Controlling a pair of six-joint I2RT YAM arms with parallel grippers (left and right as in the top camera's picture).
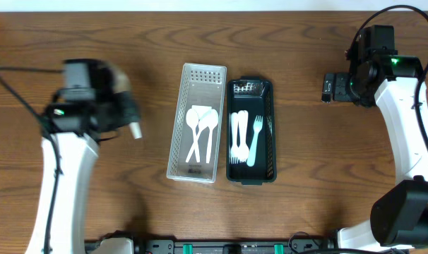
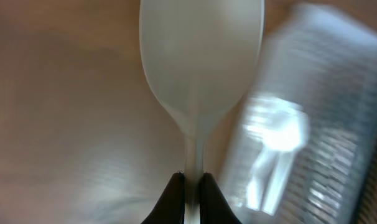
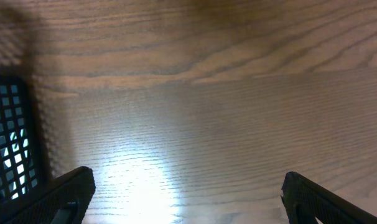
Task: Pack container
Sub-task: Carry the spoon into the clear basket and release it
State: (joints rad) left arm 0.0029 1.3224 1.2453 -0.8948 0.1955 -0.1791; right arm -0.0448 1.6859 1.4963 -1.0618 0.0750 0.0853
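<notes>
From above, a brown wooden table (image 1: 129,42) is seen, with a white tray (image 1: 203,73) of spoons (image 1: 200,134) just beside a dark tray (image 1: 229,134) of forks (image 1: 246,137). Left wrist: a white spoon (image 2: 201,62) is pinched by the left gripper (image 2: 191,182). Right wrist: the right gripper (image 3: 188,186) is held wide over the wood.

One white basket (image 1: 204,68), one dark basket (image 1: 274,134), four spoons (image 1: 200,130), roughly three forks (image 1: 256,137)

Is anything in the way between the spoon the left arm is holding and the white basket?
Nothing visible: only bare table lies between the spoon and the white basket, whose top is open.
</notes>
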